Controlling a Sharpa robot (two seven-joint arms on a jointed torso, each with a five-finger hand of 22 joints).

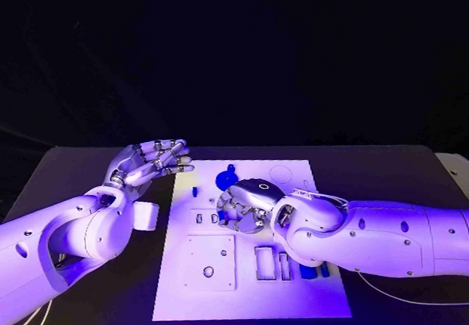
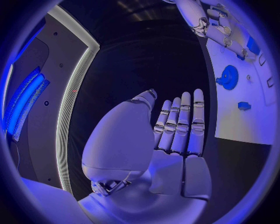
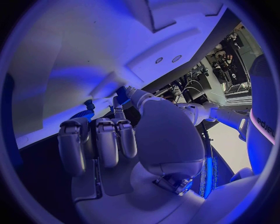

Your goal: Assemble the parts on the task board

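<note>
I see the task board [image 1: 206, 286] flat in the middle of the black table [image 1: 71, 168], long side running away from me. On its far end sits a blue gear part [image 1: 227, 178]; the left wrist view shows the same gear [image 2: 227, 77] on the white plate [image 2: 245, 126], with a small blue block [image 2: 244, 106] lying apart from it. Near the board's close end I can make out slim blue parts [image 1: 309, 272] next to the rectangular slots, partly tucked under the right forearm.

Right hand [image 1: 243, 203] is down over the board's middle, palm facing the plate, fingers curled in. In the right wrist view that hand [image 3: 125, 140] has its fingertips [image 3: 121, 95] at a small blue part [image 3: 122, 91] right against the board — looks like a pinch, but I can't confirm an actual hold from these angles. A blue ribbed piece [image 3: 87, 112] sits just beside those fingers.

Left hand [image 1: 152, 161] sits just off the board's far left corner, above the table, touching nothing. Left wrist view shows the hand [image 2: 175, 130] flat, fingers [image 2: 186, 121] straight and side by side, nothing in the palm — open and empty.
</note>
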